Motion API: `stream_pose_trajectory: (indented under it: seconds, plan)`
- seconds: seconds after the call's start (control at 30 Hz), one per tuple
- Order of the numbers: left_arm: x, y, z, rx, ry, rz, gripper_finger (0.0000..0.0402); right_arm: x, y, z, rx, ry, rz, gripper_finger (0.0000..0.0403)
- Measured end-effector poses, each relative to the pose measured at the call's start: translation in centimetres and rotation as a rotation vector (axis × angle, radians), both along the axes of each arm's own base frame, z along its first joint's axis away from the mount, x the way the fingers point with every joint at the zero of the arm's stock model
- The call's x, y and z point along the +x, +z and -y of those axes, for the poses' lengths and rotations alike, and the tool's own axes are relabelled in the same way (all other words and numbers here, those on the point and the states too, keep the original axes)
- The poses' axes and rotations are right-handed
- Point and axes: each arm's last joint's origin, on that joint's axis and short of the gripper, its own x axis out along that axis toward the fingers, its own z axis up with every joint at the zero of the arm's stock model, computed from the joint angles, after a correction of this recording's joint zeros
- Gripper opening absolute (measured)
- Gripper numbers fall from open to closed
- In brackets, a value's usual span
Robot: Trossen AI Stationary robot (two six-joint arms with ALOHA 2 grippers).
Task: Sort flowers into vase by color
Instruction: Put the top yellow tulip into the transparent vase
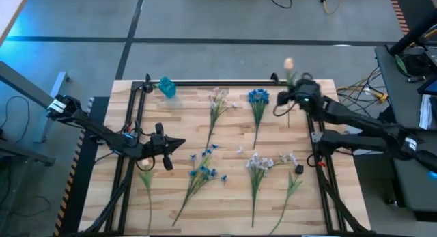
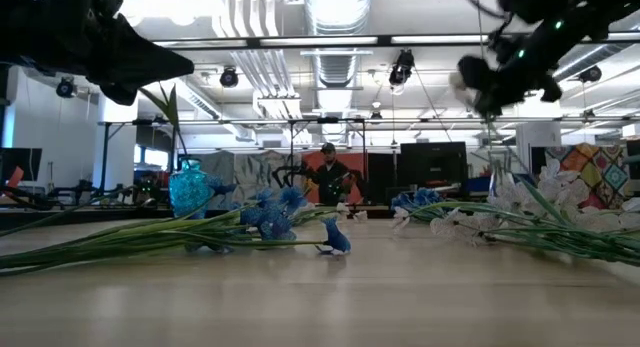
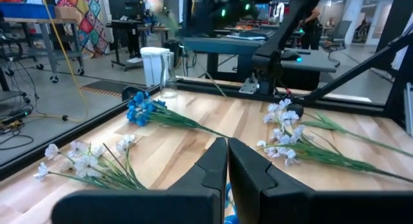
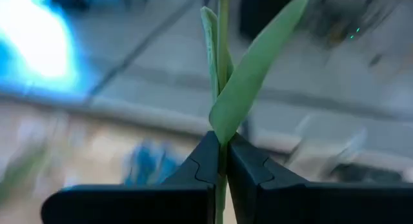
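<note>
The right pincer [image 4: 221, 161] is clamped on the thin green stem of a peach tulip sprig [image 1: 289, 63], carried above the bench's [image 1: 184, 165] far edge, well right of the blue vase [image 1: 167, 87]. The stem looks light and whippy, so the bud may sway; gripping low, below the leaves, seems sensible. The left pincer [image 3: 227, 161] has its fingers together, near the blue sprigs [image 1: 202, 170] left on the bench.

Right gripper [image 1: 292, 95] up at the table's far right corner, peach tulip bud [image 1: 289, 63] poking past the edge. Left gripper [image 1: 179, 143] high over the wood near the scattered blue sprigs [image 1: 205, 167]. Blue vase [image 1: 167, 87] at the far edge.
</note>
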Motion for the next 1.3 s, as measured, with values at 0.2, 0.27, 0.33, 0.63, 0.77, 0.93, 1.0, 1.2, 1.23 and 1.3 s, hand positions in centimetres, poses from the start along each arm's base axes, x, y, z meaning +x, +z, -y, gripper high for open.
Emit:
stream_pose_trajectory:
  seconds: [0.2, 0.27, 0.33, 0.63, 0.77, 0.93, 1.0, 1.2, 1.23, 1.3]
  plan:
    - [0.2, -0.2, 0.0, 0.011, 0.007, -0.008, 0.0000, -2.0, 3.8, -0.9, -0.303, -0.112, 0.071, 0.0013]
    - [0.2, -0.2, -0.1, 0.011, 0.011, -0.008, 0.0000, -2.2, 4.7, -1.0, -0.377, -0.120, 0.079, 0.0013]
    - [0.3, -0.2, -0.1, 0.012, 0.015, -0.010, 0.0000, -2.2, 5.4, -1.0, -0.443, -0.123, 0.075, 0.0013]
    - [0.5, -0.4, 0.0, 0.018, 0.018, -0.009, 0.0000, -1.2, 6.9, 0.4, -0.651, -0.196, -0.007, 0.0013]
    - [0.6, -0.5, -0.1, 0.018, 0.024, -0.008, 0.0000, -0.5, 6.6, 1.7, -0.703, -0.247, -0.049, 0.0013]
    - [0.7, -0.6, -0.2, 0.020, 0.031, -0.013, 0.0000, 0.1, 5.8, 3.6, -0.727, -0.317, -0.094, 0.0013]
    - [0.7, -0.6, -0.2, 0.020, 0.031, -0.013, 0.0000, 0.3, 5.4, 4.5, -0.724, -0.342, -0.101, 0.0013]
    - [0.8, -0.7, -0.2, 0.022, 0.031, -0.017, 0.0000, 0.5, 4.5, 5.9, -0.721, -0.413, -0.112, 0.0013]
    - [0.8, -0.7, -0.2, 0.022, 0.031, -0.017, 0.0000, 0.5, 4.5, 5.9, -0.722, -0.414, -0.116, 0.0013]
    - [0.8, -0.7, -0.2, 0.020, 0.031, -0.016, 0.0000, 0.5, 4.5, 5.9, -0.720, -0.417, -0.114, 0.0013]
